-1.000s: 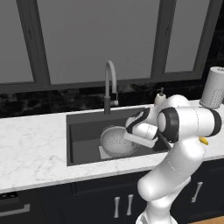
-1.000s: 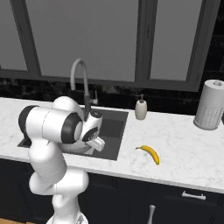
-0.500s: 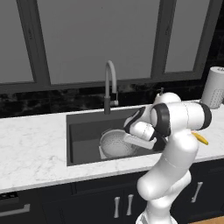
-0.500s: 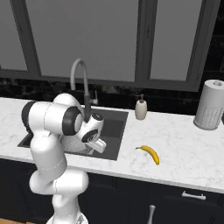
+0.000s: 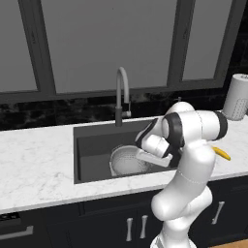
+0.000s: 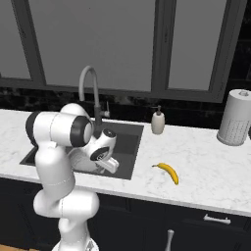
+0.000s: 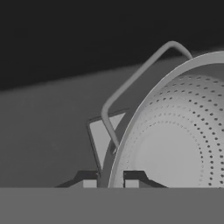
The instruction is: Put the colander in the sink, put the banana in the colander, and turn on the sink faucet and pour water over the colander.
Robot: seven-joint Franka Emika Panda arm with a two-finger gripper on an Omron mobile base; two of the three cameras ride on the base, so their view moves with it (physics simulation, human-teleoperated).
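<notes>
Round silver-grey perforated metal colander (image 5: pixel 128 160) sits low in the large dark grey rectangular sink (image 5: pixel 92 145), toward its front and middle, apparently on or just above the floor — contact with the floor cannot be confirmed. In the hand view the thin rim of the colander (image 7: pixel 175 135) runs straight down between the two dark fingertips (image 7: pixel 89 183), one tip outside the wall, one inside; gap narrow, so I judge the gripper (image 7: pixel 110 183) clamped on the rim. Step in hand, as I read it: setting the colander down. To do it well — keep the bowl level, lower until it rests flat, clear of the lighter square patch if possible, then part the fingers and lift straight up so the rim is not dragged. Small yellow curved banana (image 6: pixel 168 172) lies on the white marble counter (image 6: pixel 206 162) right of the sink, well apart. Tall grey gooseneck sink faucet (image 5: pixel 121 94) stands behind the basin
</notes>
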